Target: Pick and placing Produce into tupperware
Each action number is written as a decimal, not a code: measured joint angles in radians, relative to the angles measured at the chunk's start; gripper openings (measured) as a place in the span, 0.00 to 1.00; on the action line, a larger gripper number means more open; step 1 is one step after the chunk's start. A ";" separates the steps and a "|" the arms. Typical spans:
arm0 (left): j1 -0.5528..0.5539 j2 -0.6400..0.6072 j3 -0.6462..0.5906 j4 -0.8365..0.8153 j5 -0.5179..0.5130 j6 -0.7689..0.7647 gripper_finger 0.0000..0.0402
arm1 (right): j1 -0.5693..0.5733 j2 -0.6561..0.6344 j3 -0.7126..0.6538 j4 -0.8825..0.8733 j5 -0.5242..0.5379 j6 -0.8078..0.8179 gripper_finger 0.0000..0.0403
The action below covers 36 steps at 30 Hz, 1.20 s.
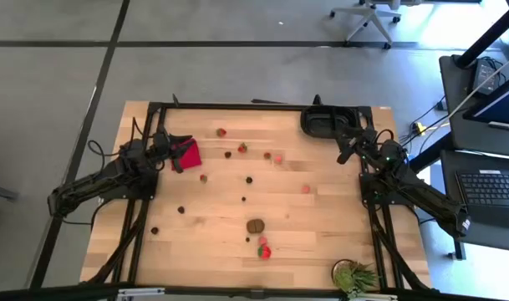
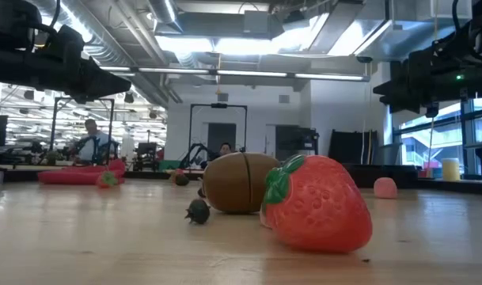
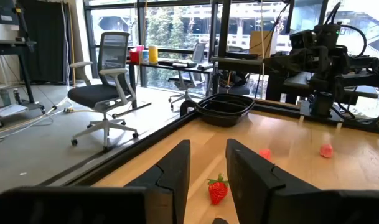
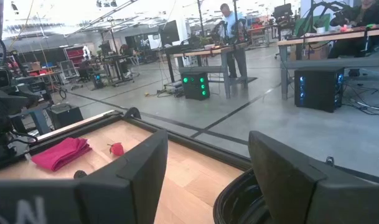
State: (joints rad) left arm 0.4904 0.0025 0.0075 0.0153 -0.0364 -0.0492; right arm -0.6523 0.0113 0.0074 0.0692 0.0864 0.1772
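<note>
Bench (image 1: 321, 226) is wide and mostly bare. Tupperware (image 1: 324, 121) sits at 1 o'clock, right gripper (image 4: 208, 162) just beside it with fingers released and empty. Left gripper (image 3: 208, 168) at 9 o'clock by the red cloth (image 1: 186, 154), fingers spread, empty too. Produce (image 1: 255, 225) is scattered mid-bench, brown lump at 6 o'clock.
</note>
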 joint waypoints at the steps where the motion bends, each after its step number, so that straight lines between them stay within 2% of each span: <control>1: 0.000 0.000 0.000 0.000 0.000 0.000 0.25 | 0.000 0.000 0.000 0.000 0.000 0.000 0.56; 23: 0.000 0.000 0.000 0.000 0.000 0.000 0.30 | 0.000 0.000 0.000 0.000 0.000 0.000 0.56; 36: 0.000 0.000 0.000 0.000 0.000 0.000 0.25 | 0.000 0.000 0.000 0.000 0.000 -0.001 0.56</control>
State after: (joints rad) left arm 0.4906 0.0025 0.0074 0.0154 -0.0364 -0.0492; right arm -0.6524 0.0110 0.0074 0.0689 0.0865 0.1767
